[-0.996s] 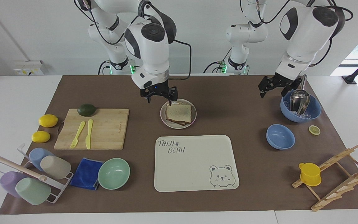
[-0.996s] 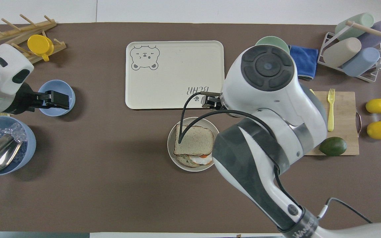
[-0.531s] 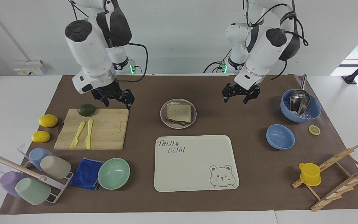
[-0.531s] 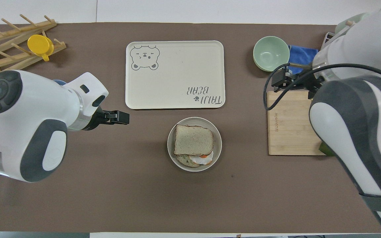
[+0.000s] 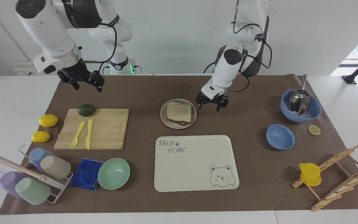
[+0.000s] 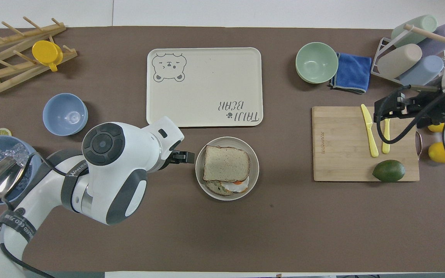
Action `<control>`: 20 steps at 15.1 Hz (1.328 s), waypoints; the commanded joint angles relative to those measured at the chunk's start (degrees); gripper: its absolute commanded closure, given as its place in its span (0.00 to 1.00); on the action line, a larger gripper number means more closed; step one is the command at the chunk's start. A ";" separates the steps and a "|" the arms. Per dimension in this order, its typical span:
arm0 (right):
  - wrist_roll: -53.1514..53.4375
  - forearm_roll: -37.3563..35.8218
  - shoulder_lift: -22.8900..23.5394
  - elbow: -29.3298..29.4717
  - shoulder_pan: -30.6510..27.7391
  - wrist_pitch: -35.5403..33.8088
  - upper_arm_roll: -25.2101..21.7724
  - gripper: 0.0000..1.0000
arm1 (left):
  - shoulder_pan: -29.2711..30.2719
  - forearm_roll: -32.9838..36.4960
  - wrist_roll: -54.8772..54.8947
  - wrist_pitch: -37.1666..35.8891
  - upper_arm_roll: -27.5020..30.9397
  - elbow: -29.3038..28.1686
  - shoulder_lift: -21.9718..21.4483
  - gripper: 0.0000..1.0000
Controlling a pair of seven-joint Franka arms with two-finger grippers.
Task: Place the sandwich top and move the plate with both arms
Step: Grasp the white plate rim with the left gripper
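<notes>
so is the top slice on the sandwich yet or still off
On. The sandwich top lies flat over the egg toast on the plate; no gripper is touching it.

- Two lemons (image 5: 48,120) (image 5: 40,136) and one lemon slice (image 5: 314,129)
- One avocado (image 5: 86,109)
- One cutting board (image 5: 104,129), bearing one yellow fork (image 5: 77,134) and one yellow knife (image 5: 89,133)
- Three bowls: one mint-green (image 5: 113,173), two blue (image 5: 280,136) (image 5: 312,113)
- One metal scoop (image 5: 299,99)
- Four cups in one wire rack (image 5: 31,177)
- One yellow cup (image 5: 310,174)
- One blue cloth (image 5: 86,173)
- One bear tray (image 5: 194,163)
- One plate (image 5: 163,116)
- One wooden rack (image 5: 337,175)
- Two tools (image 5: 212,103) (image 5: 81,81)
</notes>
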 commanded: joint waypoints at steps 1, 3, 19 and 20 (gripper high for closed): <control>-2.75 0.82 -0.42 -0.27 1.03 -0.16 -1.36 0.00 | -2.44 -0.53 -0.10 3.95 0.92 -1.72 1.88 0.04; -2.76 0.73 -0.60 -0.35 0.59 0.02 -1.36 0.00 | -2.88 -0.61 -0.10 4.31 0.92 -1.73 3.29 0.09; -6.26 0.55 -0.60 -0.18 2.78 -0.77 -7.85 0.00 | -4.64 -3.87 -0.28 8.18 0.83 -1.64 6.55 0.28; -7.06 0.64 -0.60 -0.18 4.44 -0.95 -9.08 0.00 | -4.64 -3.87 -0.28 8.17 0.83 -1.55 6.55 0.31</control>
